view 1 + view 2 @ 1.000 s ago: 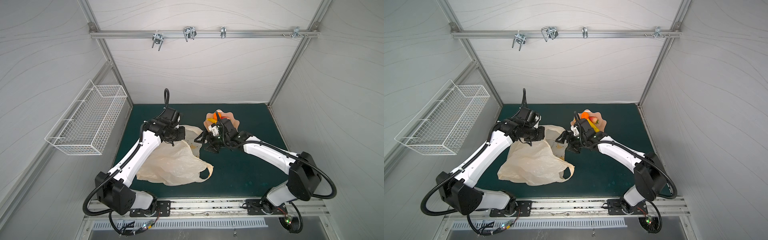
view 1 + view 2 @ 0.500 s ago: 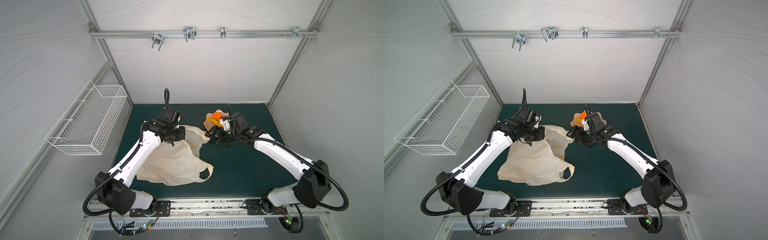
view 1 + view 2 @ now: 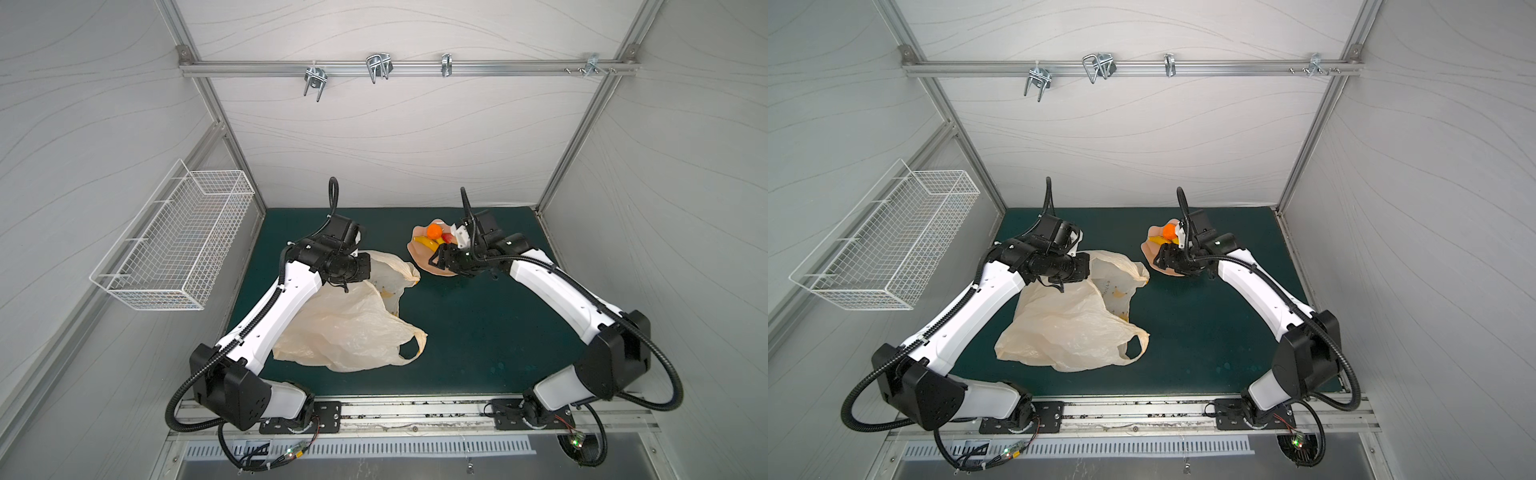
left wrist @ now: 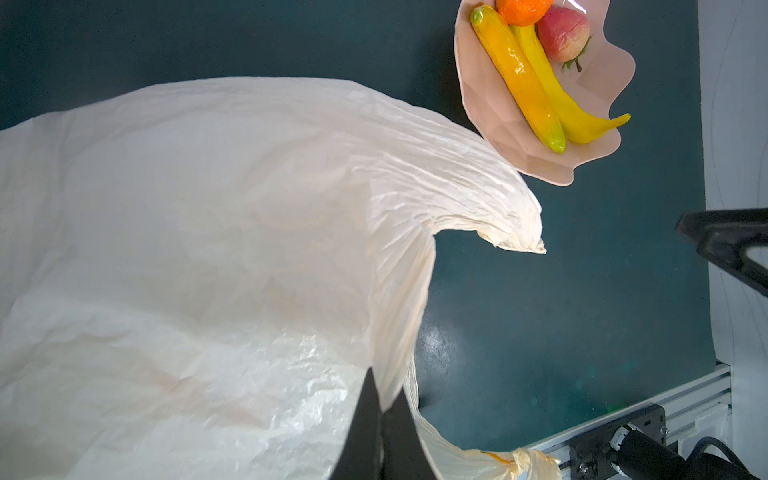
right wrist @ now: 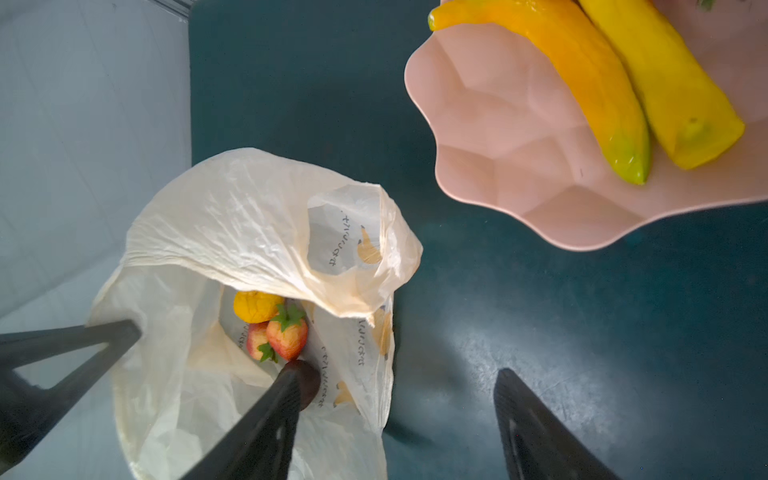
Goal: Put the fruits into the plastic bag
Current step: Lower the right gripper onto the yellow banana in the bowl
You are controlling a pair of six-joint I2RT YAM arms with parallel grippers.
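Jaws of the left gripper (image 4: 382,401) are pressed together on the rim of the plastic bag (image 3: 353,328), lifting its mouth. The right gripper (image 5: 401,374) hangs spread and empty by the bag-side edge of the pink scalloped bowl (image 5: 519,166). Inside the bag lie two strawberries (image 5: 282,336) and a yellow-orange fruit (image 5: 257,305); its dark print is unreadable. Farther back, two bananas (image 5: 602,83) and an orange (image 3: 434,230) sit in the bowl. Dark green mat (image 3: 478,324) covers the floor, and a white wire basket (image 3: 174,249) hangs on the left wall.
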